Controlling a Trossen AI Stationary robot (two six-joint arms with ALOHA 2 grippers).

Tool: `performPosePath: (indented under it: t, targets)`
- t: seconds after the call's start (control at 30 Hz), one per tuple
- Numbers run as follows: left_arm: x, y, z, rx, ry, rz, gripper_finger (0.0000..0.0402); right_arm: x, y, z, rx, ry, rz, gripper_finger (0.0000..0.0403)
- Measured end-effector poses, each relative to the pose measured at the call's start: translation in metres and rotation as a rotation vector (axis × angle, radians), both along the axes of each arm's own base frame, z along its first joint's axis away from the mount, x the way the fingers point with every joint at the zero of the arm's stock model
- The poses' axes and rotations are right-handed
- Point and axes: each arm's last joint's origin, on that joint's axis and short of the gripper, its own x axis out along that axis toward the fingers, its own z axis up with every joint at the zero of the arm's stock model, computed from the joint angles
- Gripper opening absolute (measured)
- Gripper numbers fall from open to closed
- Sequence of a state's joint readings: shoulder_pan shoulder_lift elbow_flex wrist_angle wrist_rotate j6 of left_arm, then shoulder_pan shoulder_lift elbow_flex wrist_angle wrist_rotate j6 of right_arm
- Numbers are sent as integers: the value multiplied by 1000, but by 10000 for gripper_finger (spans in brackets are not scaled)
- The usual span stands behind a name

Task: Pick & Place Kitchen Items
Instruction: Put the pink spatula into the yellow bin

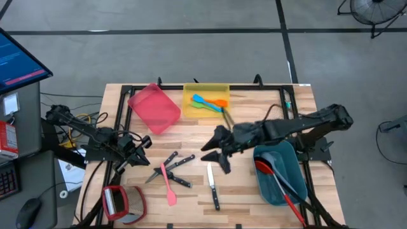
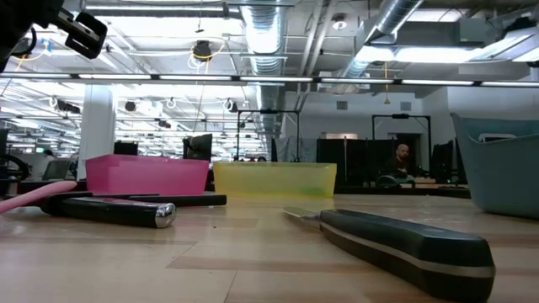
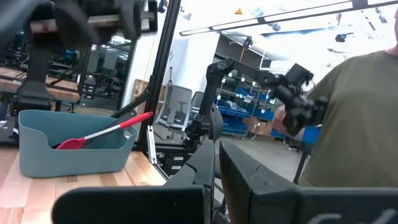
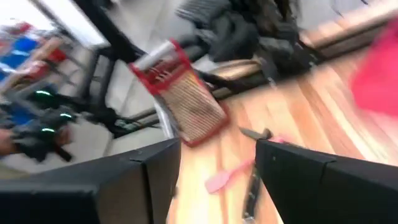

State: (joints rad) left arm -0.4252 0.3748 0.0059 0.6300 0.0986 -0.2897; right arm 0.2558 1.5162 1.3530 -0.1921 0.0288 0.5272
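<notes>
Several knives still loose on the desk, so I'm hovering my right hand, fingers apart, and next drop onto one; left hand parked pinched together.

Right wrist view motion-blurred: pink spatula smeared. Red spoon partly hidden inside teal bin.

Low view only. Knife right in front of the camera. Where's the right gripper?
Observer: The right gripper hangs open above mid-table, just past that knife's blade tip, holding nothing.
Operator: What's in the teal bin?
Observer: The teal bin holds a red spoon and dark long-handled utensils.
Operator: Left gripper?
Observer: The left gripper is shut, by the table's left edge.
</notes>
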Motion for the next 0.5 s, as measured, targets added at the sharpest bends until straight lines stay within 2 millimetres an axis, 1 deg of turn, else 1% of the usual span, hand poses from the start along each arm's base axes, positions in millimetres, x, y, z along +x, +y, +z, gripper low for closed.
performPosePath:
  t: [0.07, 0.13, 0.2, 0.27, 0.33, 0.4, 0.5]
  targets:
    - [0, 0, 0, 0, 0, 1, 8, 10, 6, -14, 0, 46, -38, 202]
    - [0, 0, 0, 0, -3, 3, 8, 17, 8, -33, -23, 122, -46, 202]
    - [0, 1, 1, -9, -7, 13, 8, 30, 11, -43, -15, 105, -47, 202]
    - [0, 1, 3, -27, -23, 18, 8, 34, 12, -53, -6, 137, -51, 202]
    - [-1, 1, 6, -42, -51, 18, 8, 43, 16, -60, 36, 130, -34, 202]
    - [-1, 1, 8, -52, -70, 19, 8, 45, 17, -66, 55, 163, -5, 202]
    - [-3, 2, 13, -80, -123, 22, 8, 49, 20, -63, 78, 148, 35, 202]
